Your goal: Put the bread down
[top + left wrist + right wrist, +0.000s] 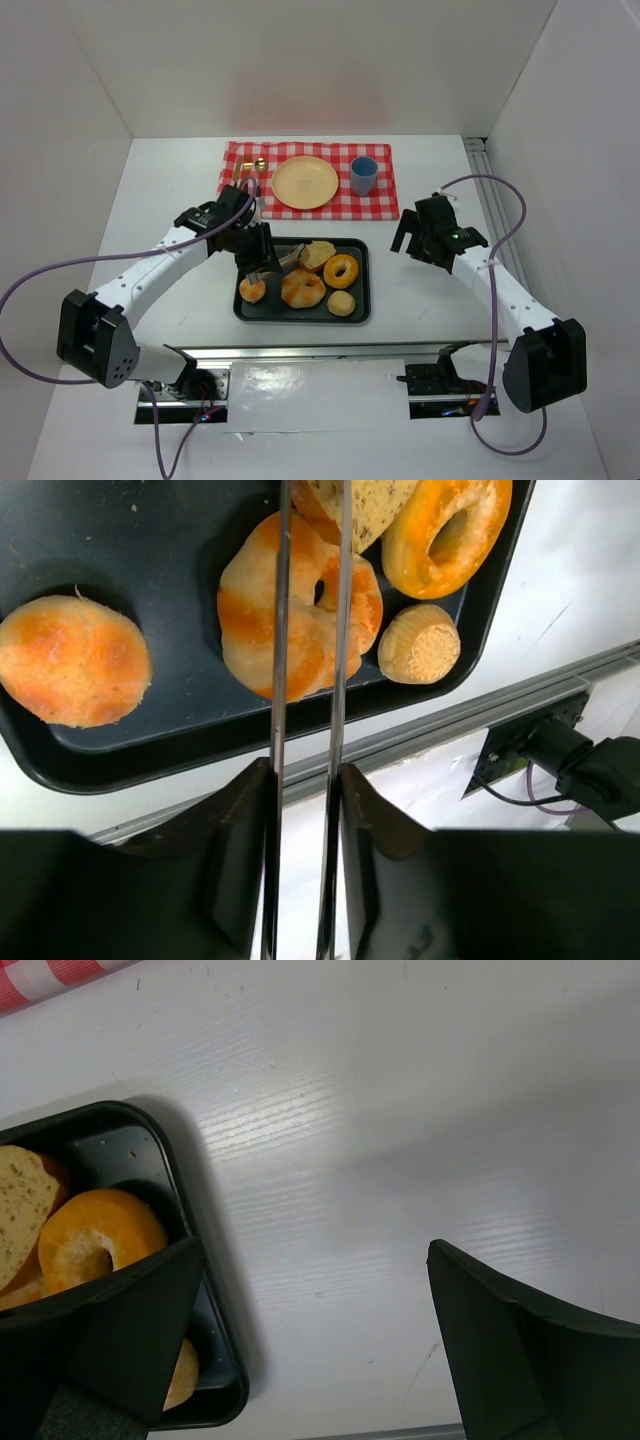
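Jaws on the left gripper are clamped on a pair of metal tongs, squeezing the two blades nearly parallel with a thin gap. The tool likely gives a narrow, clean pinch on soft bread that the broad fingers could not. The blades run across the twisted bun toward the seeded slice at 12 o'clock of it. Their tips leave the wrist view, so I cannot tell whether they have anything pinched. All the bread lies in the black tray: a round bun at 9 o'clock, the twisted bun in the middle, a ring doughnut at 3 o'clock and a small muffin at 5 o'clock. Beyond the tray at 12 o'clock, the yellow plate sits empty on the checked cloth, seemingly the goal, with a blue cup at its 3 o'clock. The right gripper hangs spread wide over bare table at 3 o'clock of the tray, holding nothing.
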### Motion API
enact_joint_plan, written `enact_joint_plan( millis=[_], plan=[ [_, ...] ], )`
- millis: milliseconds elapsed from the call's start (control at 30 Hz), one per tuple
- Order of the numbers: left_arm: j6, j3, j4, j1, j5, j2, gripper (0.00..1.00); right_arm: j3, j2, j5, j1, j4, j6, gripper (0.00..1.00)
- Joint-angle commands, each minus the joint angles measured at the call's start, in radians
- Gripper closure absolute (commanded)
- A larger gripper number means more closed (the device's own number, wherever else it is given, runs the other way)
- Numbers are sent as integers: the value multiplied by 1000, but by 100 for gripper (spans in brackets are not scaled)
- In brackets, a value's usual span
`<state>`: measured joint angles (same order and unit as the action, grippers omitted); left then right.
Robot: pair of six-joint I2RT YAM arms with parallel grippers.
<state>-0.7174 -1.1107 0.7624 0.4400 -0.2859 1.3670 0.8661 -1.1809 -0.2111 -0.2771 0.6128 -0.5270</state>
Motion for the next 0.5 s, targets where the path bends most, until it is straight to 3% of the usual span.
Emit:
enact_joint_plan(
  millis=[0,200,367,467],
  plan=[
    [-10,-6,-48,-1,-39,3,59,27,30,-19,-7,2,4,0],
    [10,-83,26,-14,-7,-25,79,27,30,-19,-7,2,-5,0],
    [108,-260,176,-75,25,-13,99,27,30,-10,-7,2,-5,0],
    [142,-351,199,-96,34,27,100,17,30,-10,-7,-7,-5,0]
  ],
)
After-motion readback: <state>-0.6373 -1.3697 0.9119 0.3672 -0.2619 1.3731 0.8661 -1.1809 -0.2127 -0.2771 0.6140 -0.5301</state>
